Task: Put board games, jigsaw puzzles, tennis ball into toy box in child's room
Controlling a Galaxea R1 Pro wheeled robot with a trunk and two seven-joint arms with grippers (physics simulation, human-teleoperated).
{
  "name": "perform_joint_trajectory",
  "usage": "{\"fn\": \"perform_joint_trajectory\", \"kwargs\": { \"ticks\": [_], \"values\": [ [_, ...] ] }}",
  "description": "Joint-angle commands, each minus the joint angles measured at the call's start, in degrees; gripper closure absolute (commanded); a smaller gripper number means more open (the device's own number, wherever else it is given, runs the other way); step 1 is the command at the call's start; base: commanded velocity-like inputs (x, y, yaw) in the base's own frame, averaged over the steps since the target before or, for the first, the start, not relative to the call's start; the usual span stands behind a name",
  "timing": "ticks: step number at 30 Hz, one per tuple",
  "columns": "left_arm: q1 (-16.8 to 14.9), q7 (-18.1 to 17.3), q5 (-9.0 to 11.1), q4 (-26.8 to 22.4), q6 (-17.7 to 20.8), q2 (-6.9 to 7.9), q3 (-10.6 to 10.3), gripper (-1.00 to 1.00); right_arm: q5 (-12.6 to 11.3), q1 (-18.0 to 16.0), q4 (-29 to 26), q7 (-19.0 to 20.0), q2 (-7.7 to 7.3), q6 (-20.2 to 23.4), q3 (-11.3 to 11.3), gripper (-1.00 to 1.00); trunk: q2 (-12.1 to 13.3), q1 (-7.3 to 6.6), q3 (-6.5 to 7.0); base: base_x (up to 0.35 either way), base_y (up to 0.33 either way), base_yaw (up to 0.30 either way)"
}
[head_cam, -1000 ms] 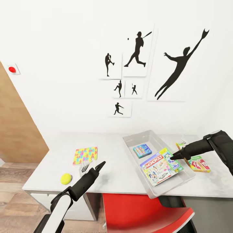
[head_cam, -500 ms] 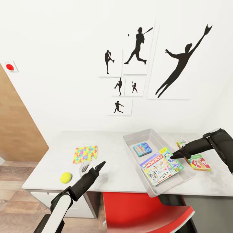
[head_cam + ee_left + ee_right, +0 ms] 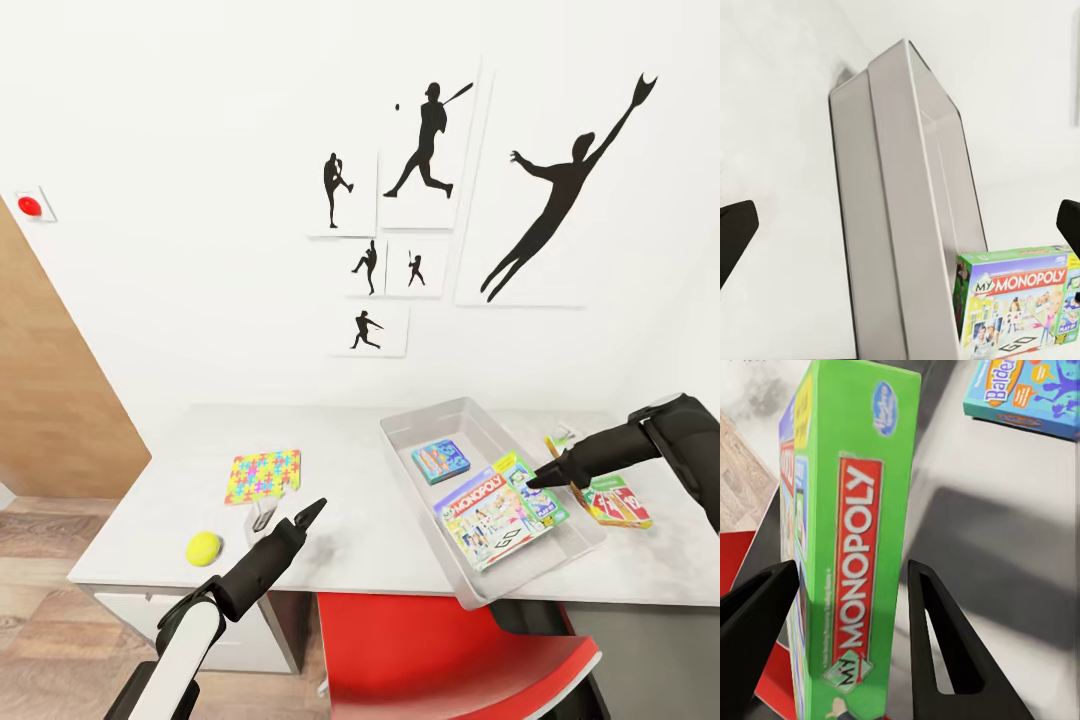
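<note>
The grey toy box (image 3: 420, 425) stands on the right half of the table (image 3: 360, 540). A small blue board game (image 3: 441, 460) lies flat inside it. The Monopoly board game (image 3: 485, 520) rests tilted in the box, and my right gripper (image 3: 535, 482) is shut on its raised green edge (image 3: 855, 570). A red-and-green board game (image 3: 620, 503) lies on the table just right of the box. A jigsaw puzzle (image 3: 263, 476) and the tennis ball (image 3: 203, 547) sit at the table's left. My left gripper (image 3: 290, 517) hovers open near them, facing the toy box (image 3: 892, 187).
A red chair (image 3: 450, 650) is tucked under the table's front edge. A brown door (image 3: 50, 400) and a red wall button (image 3: 30, 206) are at the left. Black athlete pictures (image 3: 430, 150) hang on the wall behind.
The head view shifted slightly up a second ago. Both arms, the Monopoly box and the other toys stay where they were.
</note>
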Motion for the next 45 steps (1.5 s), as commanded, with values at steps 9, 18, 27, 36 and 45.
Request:
{"fn": "perform_joint_trajectory", "kwargs": {
  "ticks": [9,18,27,36,45],
  "values": [
    [-0.07,0.02,0.35,0.04,0.35,-0.04,0.07,-1.00,0.39,-1.20,0.31,0.32,-0.22,0.68,0.00,1.00,-0.12,0.03,-0.54,0.000,0.000,0.000],
    [-0.12,0.07,0.35,0.10,0.36,-0.07,0.07,-1.00,0.39,-1.86,0.44,0.31,-0.46,0.75,-0.11,1.00,-0.12,0.03,-1.28,0.000,0.000,0.000],
    [-0.12,0.13,0.35,0.19,0.36,-0.07,-0.36,-1.00,0.38,-2.16,0.48,0.30,-0.56,0.81,-0.17,1.00,-0.12,0.03,-2.10,0.000,0.000,0.000],
    [-0.13,0.18,0.35,0.29,0.37,-0.05,-0.72,-1.00,0.32,-2.33,0.62,0.30,-0.69,0.89,-0.25,1.00,-0.12,0.03,-2.94,0.000,0.000,0.000],
    [-0.17,0.13,0.29,0.44,0.37,-0.04,-0.79,-1.00,0.31,-2.64,0.66,0.33,-0.75,0.99,-0.32,1.00,-0.12,0.03,-3.78,0.000,0.000,0.000]
  ]
}}
